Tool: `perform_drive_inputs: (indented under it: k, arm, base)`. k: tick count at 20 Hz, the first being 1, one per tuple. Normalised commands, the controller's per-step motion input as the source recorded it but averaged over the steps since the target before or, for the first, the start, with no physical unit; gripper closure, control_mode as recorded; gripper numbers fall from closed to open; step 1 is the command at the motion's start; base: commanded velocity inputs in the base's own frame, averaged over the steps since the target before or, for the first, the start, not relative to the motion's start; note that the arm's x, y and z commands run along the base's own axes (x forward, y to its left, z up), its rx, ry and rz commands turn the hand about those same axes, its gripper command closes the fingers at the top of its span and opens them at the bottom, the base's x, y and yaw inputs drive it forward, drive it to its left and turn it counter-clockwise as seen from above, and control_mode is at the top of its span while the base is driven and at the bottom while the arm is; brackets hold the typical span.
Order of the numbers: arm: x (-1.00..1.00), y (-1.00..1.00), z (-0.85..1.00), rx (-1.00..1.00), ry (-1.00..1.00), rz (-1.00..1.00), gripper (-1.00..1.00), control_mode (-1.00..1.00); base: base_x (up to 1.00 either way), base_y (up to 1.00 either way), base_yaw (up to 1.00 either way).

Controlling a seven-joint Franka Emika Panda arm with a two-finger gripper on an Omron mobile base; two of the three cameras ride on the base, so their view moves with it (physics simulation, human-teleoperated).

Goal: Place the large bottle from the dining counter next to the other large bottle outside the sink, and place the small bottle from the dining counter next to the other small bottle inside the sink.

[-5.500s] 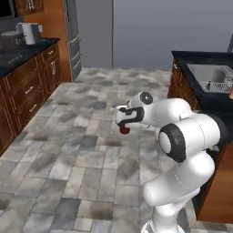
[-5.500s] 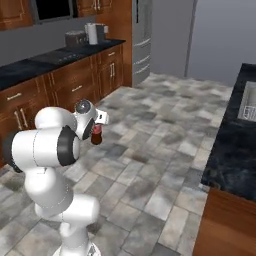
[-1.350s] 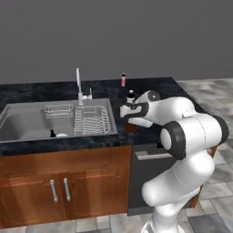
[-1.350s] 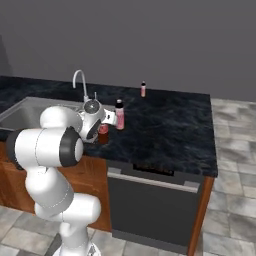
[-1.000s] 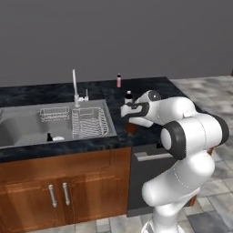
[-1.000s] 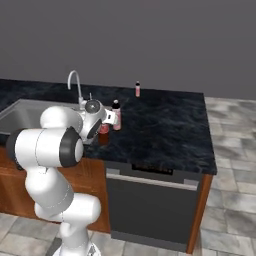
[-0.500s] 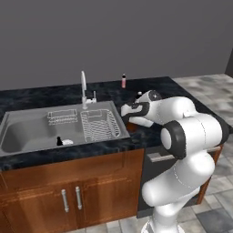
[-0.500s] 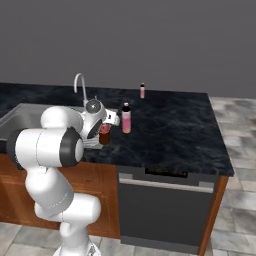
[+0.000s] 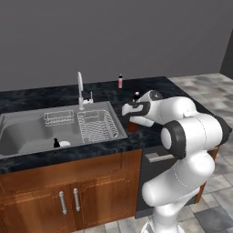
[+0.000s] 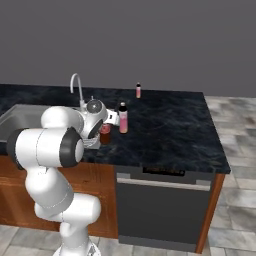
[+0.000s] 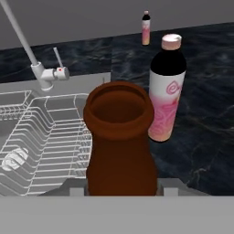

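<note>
My gripper (image 11: 121, 186) is shut on the large bottle (image 11: 119, 151), dark brown with an open round mouth. It hangs over the black counter just right of the sink (image 9: 27, 136), near the front edge; the same bottle (image 10: 105, 135) shows under my hand (image 9: 133, 116). The other large bottle (image 11: 166, 98), pale with a pink pattern and dark shoulders, stands upright on the counter just beyond and right of it. The other small bottle (image 9: 56, 143), tiny and black, stands in the basin. The small bottle (image 10: 138, 90), pinkish with a dark cap, stands at the counter's far edge.
A tall curved faucet (image 9: 80, 87) rises behind the basin. A wire dish rack (image 9: 97, 125) fills the sink's right part. Wooden cabinet doors (image 9: 68, 200) and a dishwasher front (image 10: 160, 205) sit below the counter. The counter ends at the right (image 10: 215, 150) over tiled floor.
Both base views have shifted a little sideways along the counter, so the camera moved. My hand keeps the same hold on the brown bottle.
</note>
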Motion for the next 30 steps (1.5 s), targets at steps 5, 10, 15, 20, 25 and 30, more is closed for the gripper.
perform_drive_inputs:
  k: [5, 10, 15, 20, 25, 30]
  arm:
    - [0.0, 0.0, 0.0, 0.0, 0.0, 0.0, 1.0, 1.0]
    - [0.0, 0.0, 0.0, 0.0, 0.0, 0.0, 1.0, 1.0]
    - [0.01, 0.0, -0.04, 0.0, 0.0, 0.0, 1.0, -1.0]
    - [0.14, 0.0, -0.12, 0.0, 0.0, -0.01, 1.0, -1.0]
    - [0.3, 0.0, -0.12, -0.02, 0.0, -0.04, 1.0, -1.0]
    - [0.27, 0.0, -0.12, -0.01, 0.0, -0.05, 1.0, -1.0]
  base:
    - [0.12, 0.0, -0.01]
    - [0.06, 0.0, 0.0]
    - [0.04, 0.0, 0.0]
    - [0.0, 0.0, 0.0]
    - [0.0, 0.0, 0.0]
    - [0.0, 0.0, 0.0]
